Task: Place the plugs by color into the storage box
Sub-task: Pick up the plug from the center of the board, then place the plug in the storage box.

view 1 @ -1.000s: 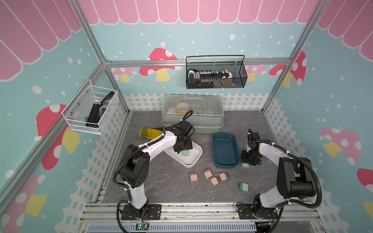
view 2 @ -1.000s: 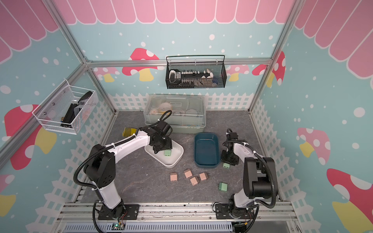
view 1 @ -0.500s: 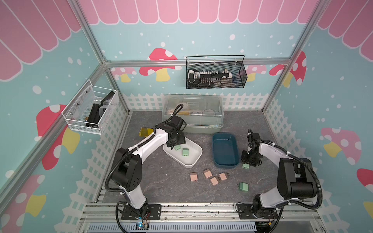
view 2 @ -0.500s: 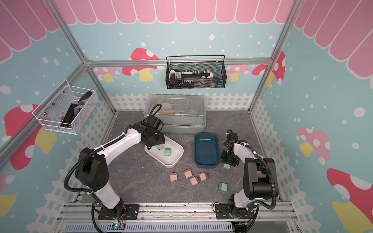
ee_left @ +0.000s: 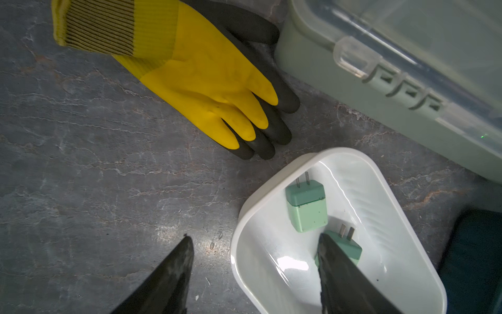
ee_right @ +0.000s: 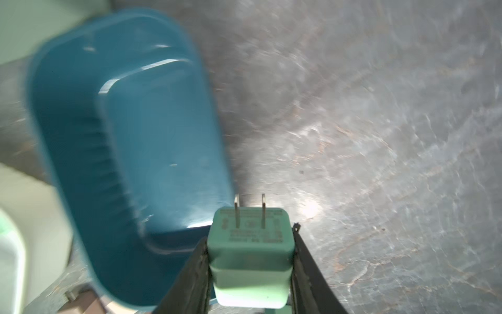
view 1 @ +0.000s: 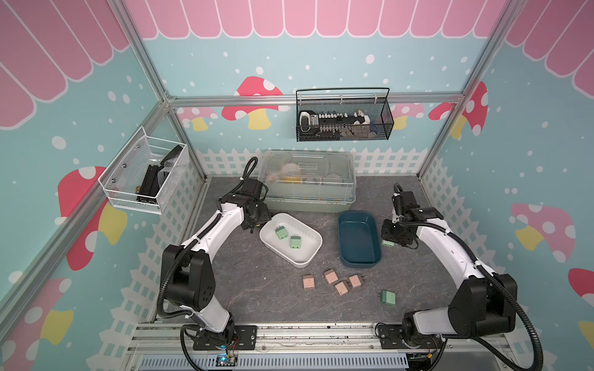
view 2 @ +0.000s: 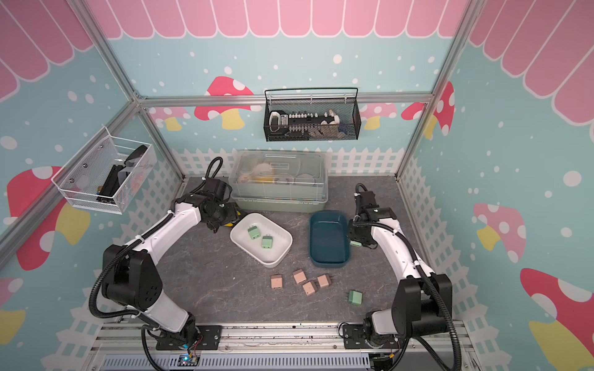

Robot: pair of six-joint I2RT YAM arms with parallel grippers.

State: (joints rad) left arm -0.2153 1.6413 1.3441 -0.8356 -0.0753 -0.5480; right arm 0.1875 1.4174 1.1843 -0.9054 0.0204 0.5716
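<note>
The white storage box (view 1: 310,255) holds two mint green plugs (view 1: 280,232) (view 1: 295,242), which the left wrist view also shows (ee_left: 307,206). My left gripper (view 1: 257,221) (ee_left: 254,236) is open and empty at that tub's far left corner. To the right lies the dark teal storage box (view 1: 358,257) (ee_right: 152,152), with nothing in it. At its right wall my right gripper (view 1: 391,238) (ee_right: 250,236) is shut on a green plug (ee_right: 251,233), prongs pointing away from the wrist. Several salmon pink plugs (view 1: 331,276) and one green plug (view 1: 388,297) lie on the table near the front.
A yellow and black glove (ee_left: 206,78) lies on the table just beyond my left gripper. Behind both tubs stands a translucent lidded box (view 1: 307,181). Wire baskets hang on the back wall (view 1: 344,119) and the left wall (view 1: 144,175).
My left gripper has drawn back from over the white tub to its far left corner, and a second green plug now lies inside. My right gripper has shifted with its green plug beside the teal tub.
</note>
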